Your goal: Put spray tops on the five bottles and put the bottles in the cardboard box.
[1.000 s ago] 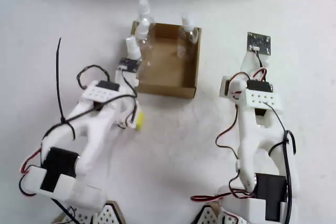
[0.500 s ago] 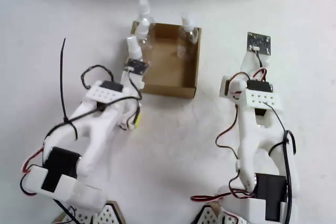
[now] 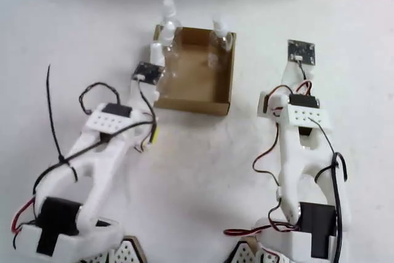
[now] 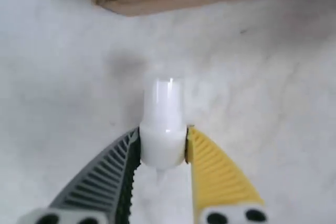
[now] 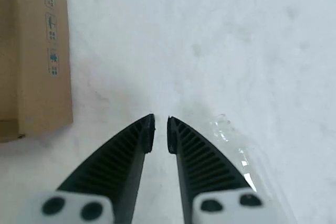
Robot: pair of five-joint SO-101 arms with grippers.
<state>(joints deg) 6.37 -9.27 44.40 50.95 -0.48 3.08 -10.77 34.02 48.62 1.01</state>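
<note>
The right gripper (image 5: 160,132) hangs just over the table, its fingers nearly together and holding nothing; a clear bottle (image 5: 237,149) lies just beside it, apparently not yet topped; the left gripper (image 4: 163,135) is clamped on a white spray top (image 4: 164,111) near the cardboard box (image 3: 196,104); farther off, a capped bottle (image 3: 219,36) stands in the box's far corner, and two others (image 3: 167,21) at its far-left corner, in or out I cannot tell; so the job looks well along; the box's small blue marks are unreadable.
</note>
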